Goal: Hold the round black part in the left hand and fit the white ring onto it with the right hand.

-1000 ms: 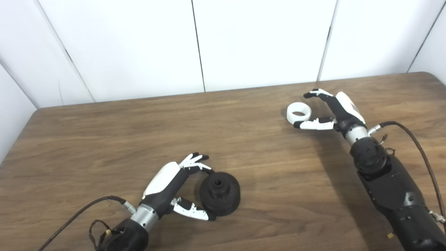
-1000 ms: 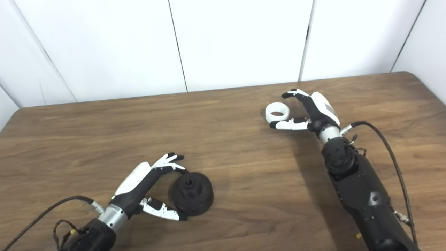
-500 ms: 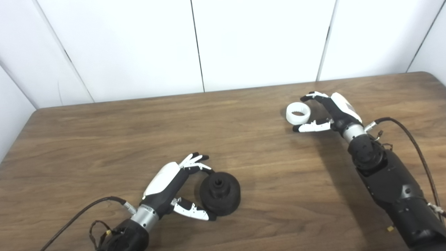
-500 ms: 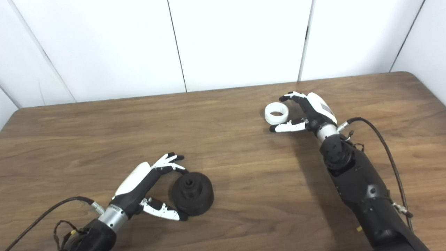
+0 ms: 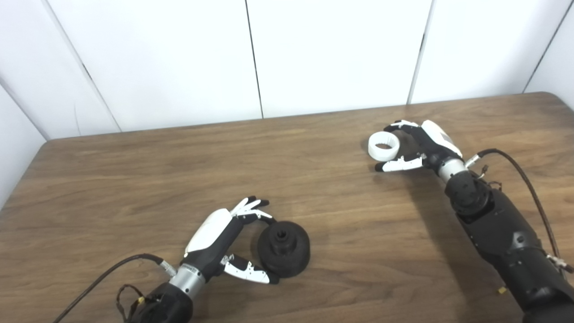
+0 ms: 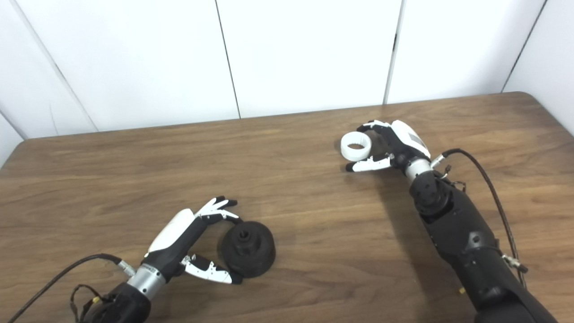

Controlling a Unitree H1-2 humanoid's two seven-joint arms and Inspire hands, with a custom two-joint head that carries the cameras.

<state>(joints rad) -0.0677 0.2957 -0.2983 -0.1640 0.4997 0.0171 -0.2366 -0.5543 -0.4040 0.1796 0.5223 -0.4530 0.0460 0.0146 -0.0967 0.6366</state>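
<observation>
The round black part lies on the wooden table near the front. My left hand is open and cups its left side, with the fingers curled by its far edge and the thumb against its near edge. The white ring lies flat at the right rear of the table. Around it my right hand is open, with the fingers curled at its far rim and the thumb just in front of it. Both parts rest on the table.
White wall panels stand behind the table's far edge. A black cable trails from the right wrist, and another cable from the left wrist. Bare wood lies between the two parts.
My right hand has moved slightly left and down toward the ring, and its fingers have come closer to it. The left hand and the black part have not moved.
</observation>
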